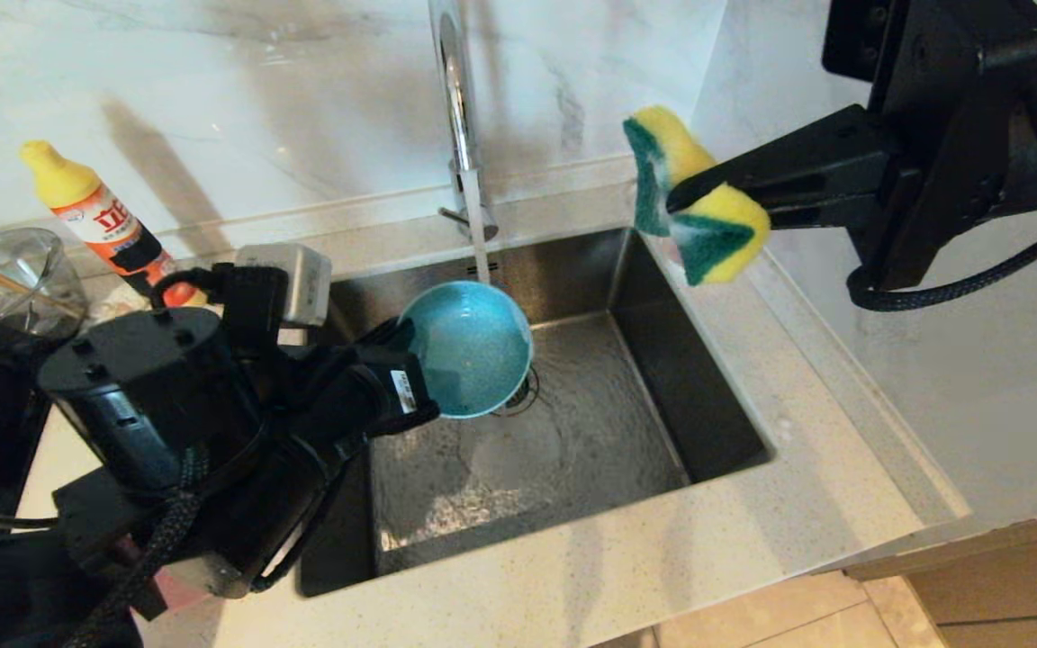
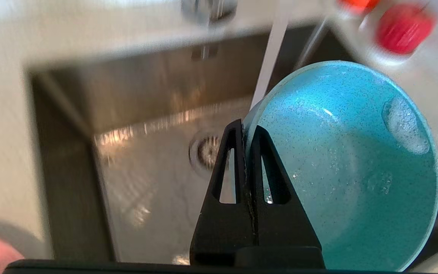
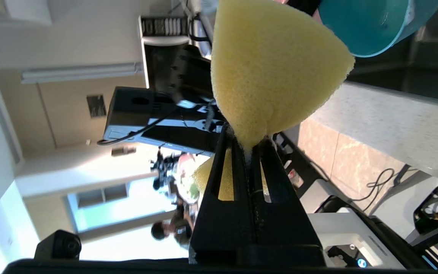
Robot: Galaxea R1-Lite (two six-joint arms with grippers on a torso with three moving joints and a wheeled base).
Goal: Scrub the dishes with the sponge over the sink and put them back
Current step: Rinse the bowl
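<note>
My left gripper (image 1: 408, 358) (image 2: 246, 127) is shut on the near rim of the teal bowl (image 1: 469, 346) (image 2: 348, 163). It holds the bowl tilted on edge over the sink (image 1: 653, 333) (image 2: 146, 114), inside facing out. Water from the tap (image 1: 455, 90) streams past the bowl's rim, and foam clings inside the bowl. My right gripper (image 1: 676, 202) (image 3: 246, 139) is shut on the middle of the yellow-and-green sponge (image 1: 739, 216) (image 3: 276, 64), raised above the sink's back right corner, apart from the bowl (image 3: 371, 23). A strip of pink (image 1: 178, 592) shows under the left arm, mostly hidden.
The drain strainer (image 1: 526, 396) (image 2: 205, 152) sits mid-basin with water running over the floor. A yellow-capped detergent bottle (image 1: 100, 216) and a clear glass bowl (image 1: 5, 279) stand on the counter at back left. Speckled countertop (image 1: 843, 468) runs right of the sink.
</note>
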